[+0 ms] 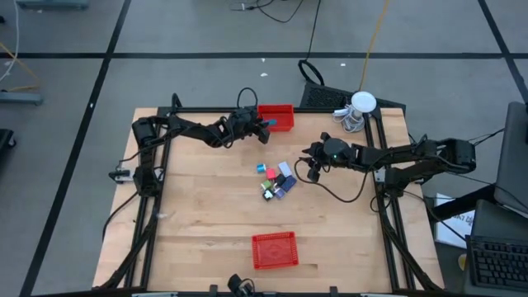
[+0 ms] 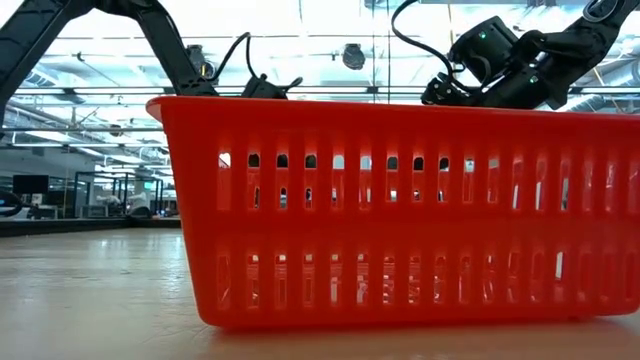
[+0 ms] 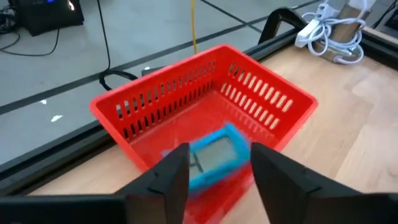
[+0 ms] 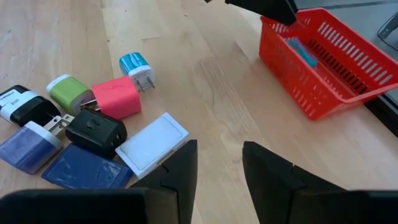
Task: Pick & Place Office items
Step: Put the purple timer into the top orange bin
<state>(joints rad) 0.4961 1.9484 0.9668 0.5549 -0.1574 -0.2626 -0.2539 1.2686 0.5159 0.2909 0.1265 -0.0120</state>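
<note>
One blue item with a grey screen [image 3: 214,155] sits blurred between the parted fingers of the left gripper [image 3: 214,177], inside the far red basket [image 3: 261,93]; contact is unclear and its long axis is hard to judge. Over at the pile, the right gripper [image 4: 217,165] hovers just beside the white flat item [image 4: 152,143], fingers apart, empty, with the pink plug [image 4: 116,98] and teal plug [image 4: 137,68] beyond.

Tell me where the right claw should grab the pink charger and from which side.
Take the pink charger across its two bare flat sides, coming straight down from above. It lies flat on the table, its prongs toward the green charger and a black one close beside it, so a level approach would likely bump those. The right claw is open nearby.
</note>
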